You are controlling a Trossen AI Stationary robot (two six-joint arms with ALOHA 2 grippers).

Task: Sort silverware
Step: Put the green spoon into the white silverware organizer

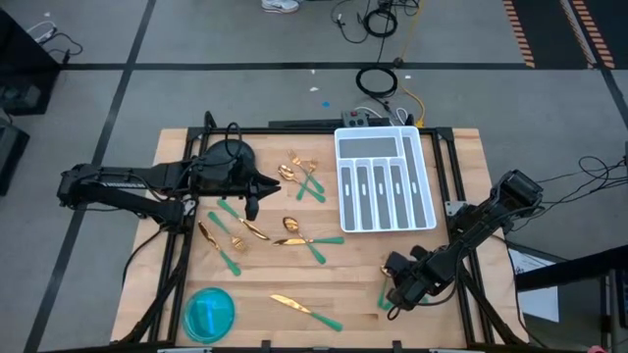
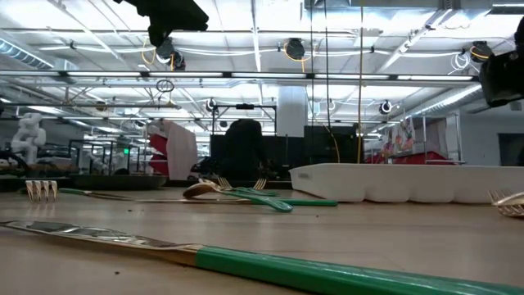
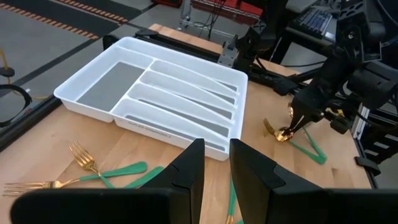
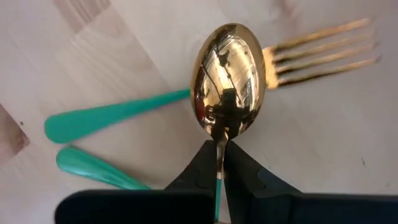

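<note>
where the tabletop [image 1: 294, 324] comes nearest the camera, a blue bowl [image 1: 210, 313] sits at the near left corner and a knife [image 1: 306, 309] with a gold blade and green handle lies just right of it. at the near right, the right end effector [image 1: 395, 294] is clamped on a spoon [image 4: 228, 78]: its fingers [image 4: 200, 165] pinch the thin gold neck just below the bowl of the spoon, with no gap beyond the metal itself. under the raised spoon a fork [image 4: 155, 93] lies on the wood with its gold tines showing past the spoon's bowl, and a second green handle [image 4: 93, 167] lies beside it.

farther in, at mid-table left, the left end effector [image 1: 250, 204] hangs above the scattered silverware [image 1: 265, 230] with its fingers [image 3: 189, 171] set a narrow way apart, holding nothing. beneath and around it lie several pieces with gold heads and green handles, among them a spoon and knife crossed near the table's middle [image 1: 304, 235] and a further cluster [image 1: 304, 176] toward the far side.

right of that cluster, toward the far right, the white slotted tray [image 1: 424, 186] stands with its compartments holding no silverware.
</note>
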